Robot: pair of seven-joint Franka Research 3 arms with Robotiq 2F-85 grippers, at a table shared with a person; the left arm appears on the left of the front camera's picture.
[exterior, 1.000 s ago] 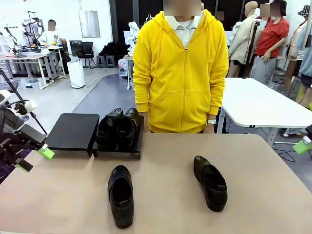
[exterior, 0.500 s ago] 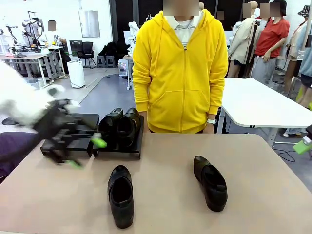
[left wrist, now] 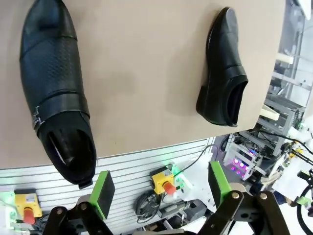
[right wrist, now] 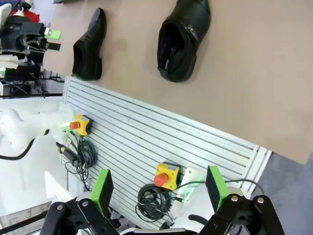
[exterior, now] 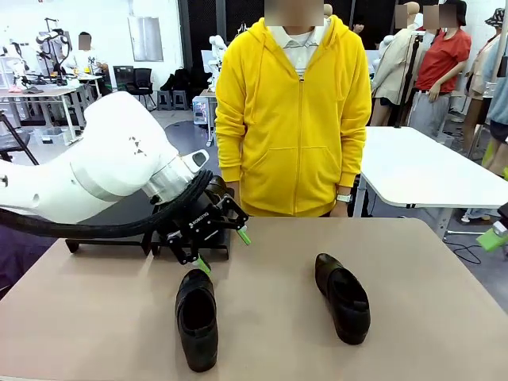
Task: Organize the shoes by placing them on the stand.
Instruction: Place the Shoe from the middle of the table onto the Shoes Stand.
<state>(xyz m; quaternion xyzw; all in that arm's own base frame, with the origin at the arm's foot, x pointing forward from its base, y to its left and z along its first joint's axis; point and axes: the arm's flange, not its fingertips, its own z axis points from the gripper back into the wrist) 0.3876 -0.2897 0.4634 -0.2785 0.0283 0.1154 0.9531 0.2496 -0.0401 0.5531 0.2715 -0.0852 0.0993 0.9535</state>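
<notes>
Front view: my left arm has swung in behind the left shoe. Left jaws and right jaws gape empty.

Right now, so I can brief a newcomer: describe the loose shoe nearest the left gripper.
On the tan table, before the person in yellow, two black shoes lie loose. Yours is the left shoe, nearest the open left gripper; the other shoe lies angled, farther right.

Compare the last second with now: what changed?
The left tool swung in from the table's left edge, across the stand, and now hovers open by the left shoe's opening, holding nothing. The right shoe, left shoe and right tool stayed put.
</notes>
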